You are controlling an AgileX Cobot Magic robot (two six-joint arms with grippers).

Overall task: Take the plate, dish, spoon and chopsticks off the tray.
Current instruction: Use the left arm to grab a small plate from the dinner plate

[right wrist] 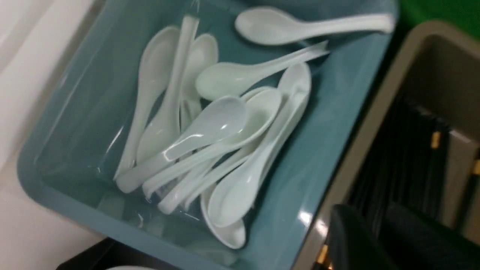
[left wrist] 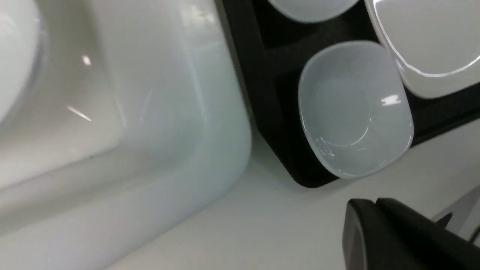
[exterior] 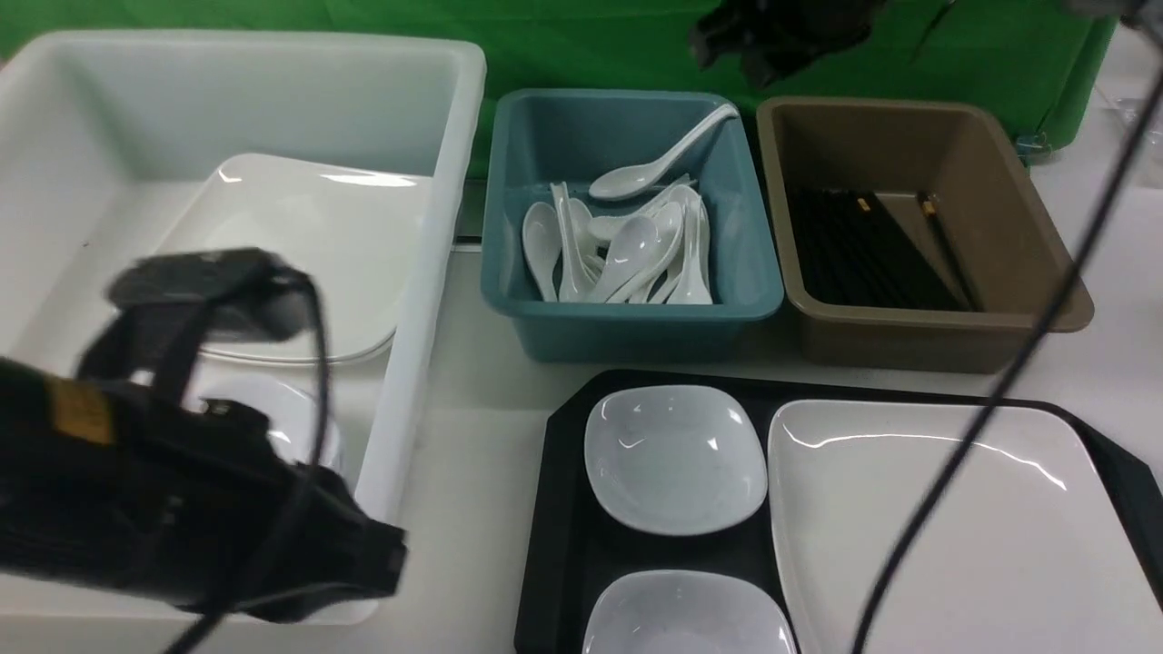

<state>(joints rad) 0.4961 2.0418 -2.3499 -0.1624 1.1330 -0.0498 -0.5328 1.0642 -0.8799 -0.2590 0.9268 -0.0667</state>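
The black tray [exterior: 561, 509] lies at the front right. On it are the large white plate [exterior: 954, 518] and two small white dishes, one farther [exterior: 674, 457] and one nearer [exterior: 686, 616]. No spoon or chopsticks show on the tray. My left gripper [left wrist: 369, 202] is shut and empty above the table, between the white bin and the tray's corner, beside the nearer dish [left wrist: 352, 108]. My right gripper [right wrist: 365, 212] hangs high over the brown tub's edge, its jaws slightly apart with nothing seen between them. The right arm [exterior: 772, 36] shows at the top.
A big white bin [exterior: 427, 272] at the left holds a large plate and a small dish. A teal bin [exterior: 627, 322] holds several white spoons [right wrist: 210, 131]. A brown tub [exterior: 918, 336] holds black chopsticks [right wrist: 408, 157]. A cable [exterior: 999, 381] crosses over the tray.
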